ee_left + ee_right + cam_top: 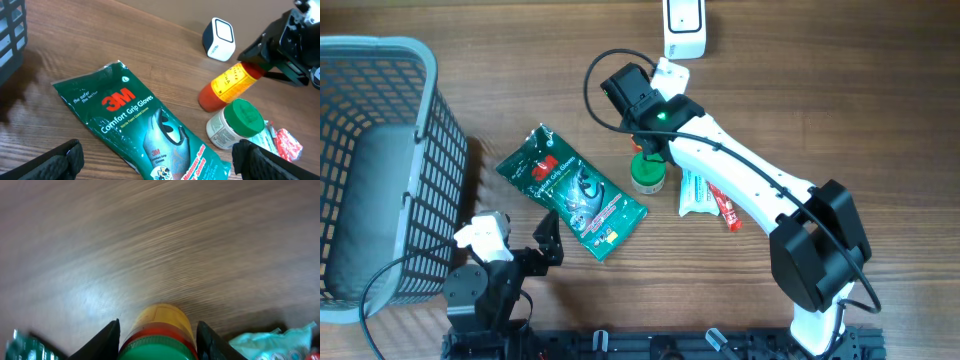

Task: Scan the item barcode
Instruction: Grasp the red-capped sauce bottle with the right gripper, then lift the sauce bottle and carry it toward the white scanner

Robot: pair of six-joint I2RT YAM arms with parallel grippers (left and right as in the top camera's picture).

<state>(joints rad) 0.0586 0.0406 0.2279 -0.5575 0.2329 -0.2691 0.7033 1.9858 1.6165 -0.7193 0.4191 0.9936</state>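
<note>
A basket [432, 200] sits at the table's [820, 80] left edge. Glove pack [570, 190], jar [235, 125] and tube [705, 195] lie mid-table.

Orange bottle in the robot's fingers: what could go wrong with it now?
1. The right fingers pinch the bottle only at its cap end, so it may slip or droop when carried.
2. The jar with the green lid stands close beside it; a swing could knock it over.
3. No barcode shows in any view, so it may end up facing away from the scanner.
</note>
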